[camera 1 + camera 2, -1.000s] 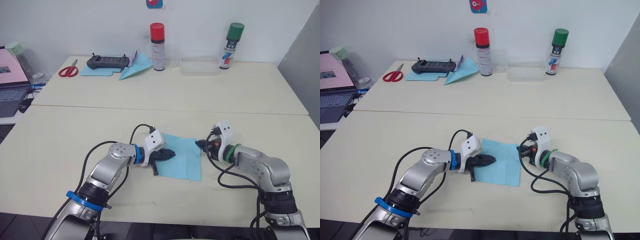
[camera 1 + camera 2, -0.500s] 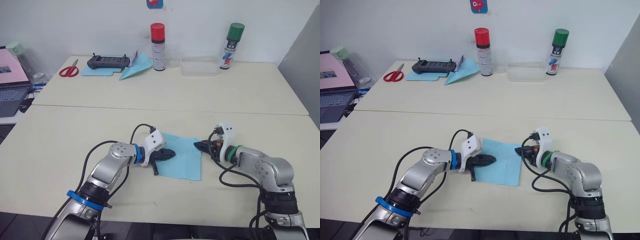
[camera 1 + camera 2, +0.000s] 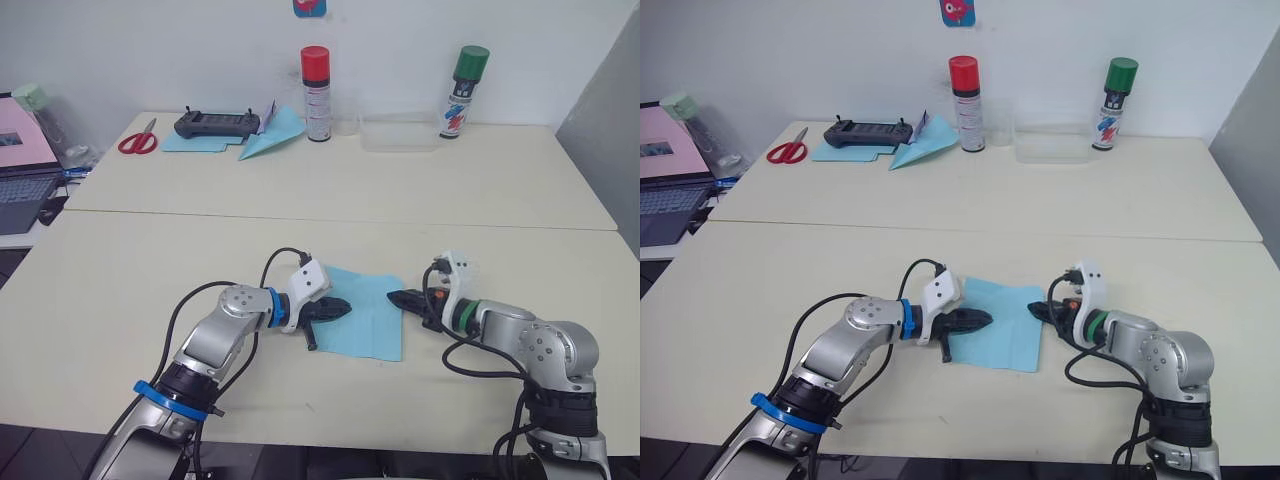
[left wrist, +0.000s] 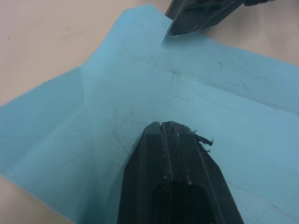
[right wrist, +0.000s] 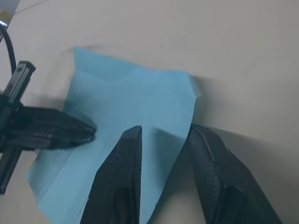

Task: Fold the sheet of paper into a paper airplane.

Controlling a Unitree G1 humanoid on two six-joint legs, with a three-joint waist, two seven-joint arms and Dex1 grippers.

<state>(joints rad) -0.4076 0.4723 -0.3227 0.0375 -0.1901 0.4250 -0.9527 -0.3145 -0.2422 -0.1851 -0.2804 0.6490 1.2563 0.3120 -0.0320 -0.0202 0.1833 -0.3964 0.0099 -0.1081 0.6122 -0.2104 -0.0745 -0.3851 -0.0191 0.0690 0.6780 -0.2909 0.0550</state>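
The left gripper (image 3: 345, 308) lies low on the sheet of paper (image 3: 368, 312), and in our left wrist view its two black ribbed fingers (image 4: 170, 154) are pressed tight together, tips flat down on the blue surface. Over on the other side the right gripper (image 3: 392, 297) comes in at the sheet's right edge; in our right wrist view its smooth black fingers (image 5: 126, 154) are spread, one lying over the paper, the other out past the edge. It looks as if that edge sits between them, though we can't be sure the outer finger is under the paper.

The sheet itself is thin, matte light-blue paper, close to square, lying near the front of the pale cream table (image 3: 150, 260) between the two arms. Faint crease lines cross it, and one corner lifts slightly off the tabletop.

Along the far side we see red-handled scissors (image 3: 137, 141), a dark handheld controller (image 3: 215, 124) on a flat blue sheet, a neat blue dart-shaped plane (image 3: 272, 134), a red-capped spray can (image 3: 315, 79), a clear plastic box (image 3: 398, 133) and a green-capped spray can (image 3: 462, 78).
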